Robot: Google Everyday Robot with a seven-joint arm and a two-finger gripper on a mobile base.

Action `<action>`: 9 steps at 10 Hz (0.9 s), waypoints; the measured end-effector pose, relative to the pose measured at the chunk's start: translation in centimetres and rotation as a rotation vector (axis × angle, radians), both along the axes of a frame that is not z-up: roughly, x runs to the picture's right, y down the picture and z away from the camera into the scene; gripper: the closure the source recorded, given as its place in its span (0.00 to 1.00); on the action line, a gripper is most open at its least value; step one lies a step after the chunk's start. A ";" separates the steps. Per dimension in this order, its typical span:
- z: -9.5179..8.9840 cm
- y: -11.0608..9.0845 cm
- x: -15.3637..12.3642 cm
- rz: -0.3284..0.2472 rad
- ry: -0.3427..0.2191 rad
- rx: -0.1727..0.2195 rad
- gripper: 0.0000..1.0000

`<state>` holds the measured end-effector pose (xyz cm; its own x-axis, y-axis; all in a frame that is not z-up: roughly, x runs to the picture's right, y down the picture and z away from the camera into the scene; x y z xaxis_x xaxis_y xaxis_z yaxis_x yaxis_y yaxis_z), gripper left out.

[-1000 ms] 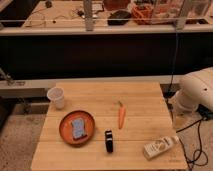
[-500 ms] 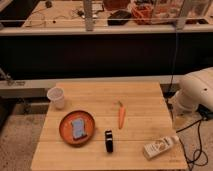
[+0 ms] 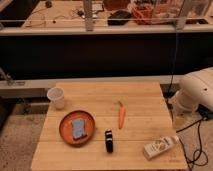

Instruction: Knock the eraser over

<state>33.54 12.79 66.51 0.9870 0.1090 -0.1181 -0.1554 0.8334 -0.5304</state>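
Black-edged eraser stands upright on the wooden surface, between orange plate and carton. The end effector hangs beside the surface's right edge; whether it is spread or pressed together, I cannot tell.

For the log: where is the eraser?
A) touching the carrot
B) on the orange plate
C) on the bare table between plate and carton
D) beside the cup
C: the eraser stands on the table between the plate and the carton; the gripper is out of view, only the white arm shows at the table's right.
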 end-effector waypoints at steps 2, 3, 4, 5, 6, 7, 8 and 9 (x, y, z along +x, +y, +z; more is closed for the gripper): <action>0.0 0.0 0.0 0.000 0.000 0.000 0.20; 0.0 0.0 0.0 0.000 0.000 0.000 0.20; 0.0 0.0 0.0 0.000 0.000 0.000 0.22; -0.1 0.1 -0.1 -0.005 -0.004 -0.002 0.29; -0.3 0.2 -0.8 -0.017 -0.018 -0.005 0.38; -0.6 0.4 -2.0 -0.031 -0.034 -0.013 0.49; -0.7 0.4 -3.0 -0.045 -0.049 -0.017 0.57; -0.9 0.4 -4.1 -0.053 -0.063 -0.019 0.69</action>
